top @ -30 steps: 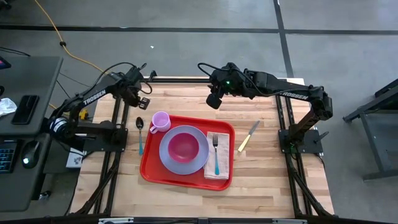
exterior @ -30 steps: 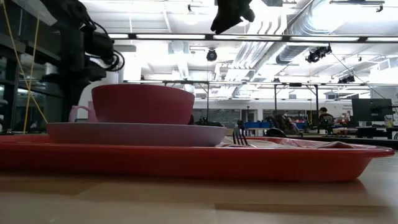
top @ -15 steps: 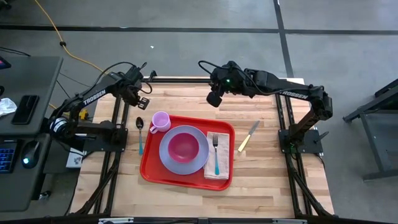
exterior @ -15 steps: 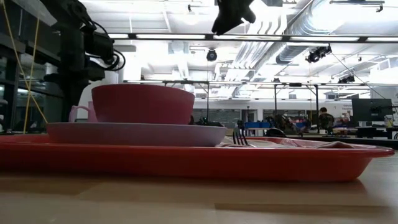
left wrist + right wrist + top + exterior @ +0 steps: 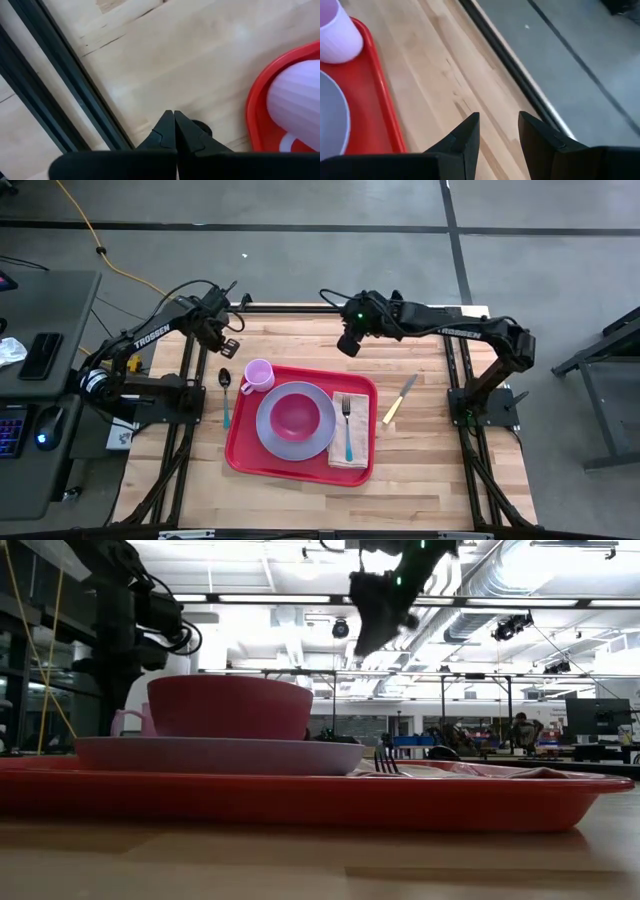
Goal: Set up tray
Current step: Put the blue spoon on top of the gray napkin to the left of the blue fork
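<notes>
Tray (image 5: 240,448): red, rectangular with rounded corners, lying flat near the middle of the wooden desk (image 5: 420,470).
Plate (image 5: 270,442): lavender, round, on the tray's centre; it carries a pink bowl (image 5: 296,416).
Cup (image 5: 258,374): lavender, standing in the tray's far left corner, just beside the plate.
Napkin (image 5: 357,456): beige, on the tray's right part, with a teal-handled fork (image 5: 347,430) lying on it.
Spoon (image 5: 225,392): dark bowl, teal handle, on the desk just left of the tray.
Knife (image 5: 399,398): yellow handle, lying at a slant on the desk just right of the tray.
Left gripper (image 5: 231,343): raised over the far left part of the desk, beyond the spoon; in the left wrist view its fingers (image 5: 165,131) are pressed together, with nothing between them.
Right gripper (image 5: 349,343): raised over the far part of the desk, beyond the tray's far edge; in the right wrist view its fingers (image 5: 466,135) stand apart, holding nothing.
</notes>
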